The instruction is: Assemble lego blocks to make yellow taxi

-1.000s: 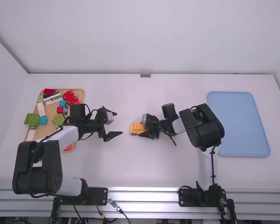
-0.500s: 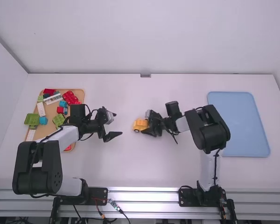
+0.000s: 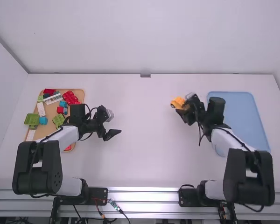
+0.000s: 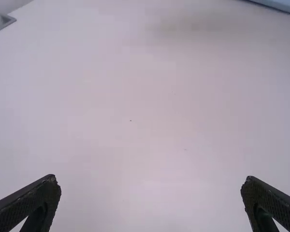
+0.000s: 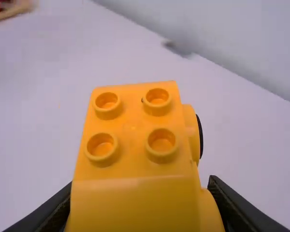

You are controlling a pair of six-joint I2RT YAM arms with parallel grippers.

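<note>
White walls rise behind and beside a white table [image 3: 140, 163], which carries a tan tray [image 3: 48, 111] at the left and a pale blue tray [image 3: 242, 116] at the right. On the tan tray lie red blocks [image 3: 70, 97], a bright green block [image 3: 58, 119], a blue block [image 3: 43, 120] and a white block with dark marks [image 3: 53, 98]; a green scoop-like piece [image 3: 31, 119] sits at its left edge. The right hand [image 3: 184, 103] is closed on a yellow toy car [image 3: 177, 102], one finger to each side of it, just left of the blue tray in the high view. Four round studs [image 5: 157, 101] show on the car's top, and a black wheel [image 5: 200, 137] at one side. Between the tan tray and the car, the left hand [image 3: 113, 124] is empty, its fingers spread wide over the table.
</note>
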